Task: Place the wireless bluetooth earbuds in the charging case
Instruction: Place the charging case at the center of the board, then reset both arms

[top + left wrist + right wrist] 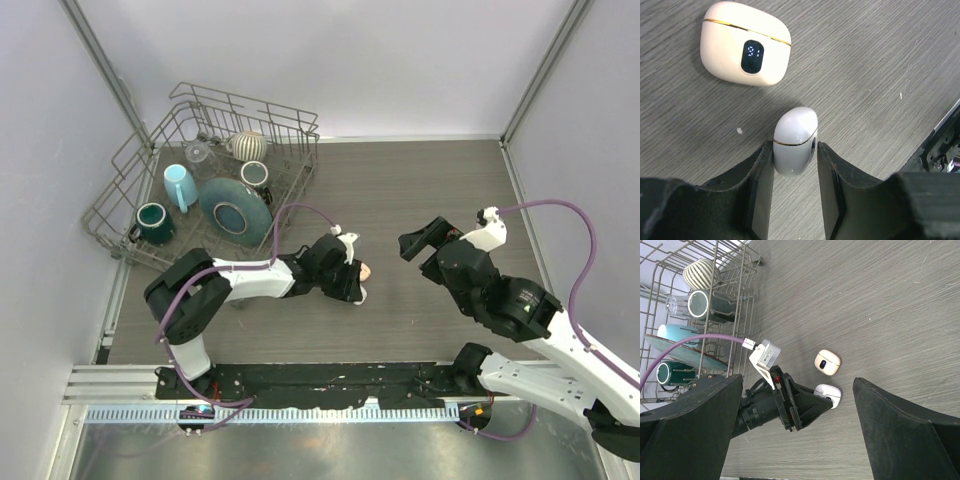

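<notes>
A closed white charging case with a gold seam lies on the table between the fingers of my left gripper. The left finger touches it, while a thin gap shows at the right finger, so the jaws stand slightly open around it. Just beyond lies a closed cream case with a lit display. From above, both cases sit at the left gripper's tip. My right gripper hovers to the right, wide open and empty. The earbuds are out of view.
A wire dish rack holding mugs, a glass and a teal plate stands at the back left. Grey walls with metal posts close in the table on three sides. The left arm's purple cable loops near the rack.
</notes>
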`<act>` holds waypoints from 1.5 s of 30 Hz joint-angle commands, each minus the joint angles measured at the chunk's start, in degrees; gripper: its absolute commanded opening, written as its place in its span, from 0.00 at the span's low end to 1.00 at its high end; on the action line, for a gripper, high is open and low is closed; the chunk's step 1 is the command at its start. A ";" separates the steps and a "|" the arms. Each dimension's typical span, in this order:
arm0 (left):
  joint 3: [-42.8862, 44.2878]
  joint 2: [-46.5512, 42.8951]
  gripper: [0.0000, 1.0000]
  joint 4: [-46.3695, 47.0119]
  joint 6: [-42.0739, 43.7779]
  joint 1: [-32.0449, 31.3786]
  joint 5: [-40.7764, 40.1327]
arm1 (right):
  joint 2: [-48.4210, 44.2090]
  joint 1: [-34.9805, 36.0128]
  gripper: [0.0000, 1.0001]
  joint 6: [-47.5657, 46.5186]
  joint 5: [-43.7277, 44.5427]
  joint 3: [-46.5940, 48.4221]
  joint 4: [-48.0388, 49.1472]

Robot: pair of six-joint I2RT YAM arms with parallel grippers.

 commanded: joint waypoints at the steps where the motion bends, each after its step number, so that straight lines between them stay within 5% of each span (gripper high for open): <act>1: 1.99 -0.07 0.42 -1.34 1.25 -0.20 -0.76 | -1.02 -0.03 0.97 1.57 2.74 -0.40 0.75; 12: 1.81 -3.93 0.46 -3.98 1.95 -0.29 -3.75 | -1.02 -0.03 0.97 1.22 2.74 -0.31 0.67; 13: 1.98 -4.63 0.54 -4.33 1.95 -0.38 -4.01 | -0.85 -0.03 0.97 1.13 2.74 -0.31 0.75; 19: 2.60 -6.40 0.59 -5.73 2.74 -0.29 -3.49 | -0.85 -0.03 0.98 0.78 2.57 -0.05 0.67; 27: 4.09 -15.96 0.62 -9.07 6.17 -0.47 -7.18 | -1.72 -0.03 0.98 -0.01 3.71 -0.75 0.75; 29: 4.45 -18.60 0.77 -9.34 7.83 -0.47 -7.88 | -1.73 -0.03 0.98 -0.28 4.32 -1.36 0.75; 30: 4.45 -21.40 0.98 -9.16 8.37 -0.55 -8.41 | -1.55 -0.03 0.98 -0.80 4.41 -1.54 0.84; 38: -0.38 -36.44 1.00 -4.06 7.41 -0.55 -22.71 | 4.33 -0.38 1.00 -7.92 7.83 0.21 0.93; 45: 4.70 -42.96 1.00 -13.81 14.00 -0.38 -29.22 | 10.39 -9.85 1.00 -19.07 5.49 2.76 3.38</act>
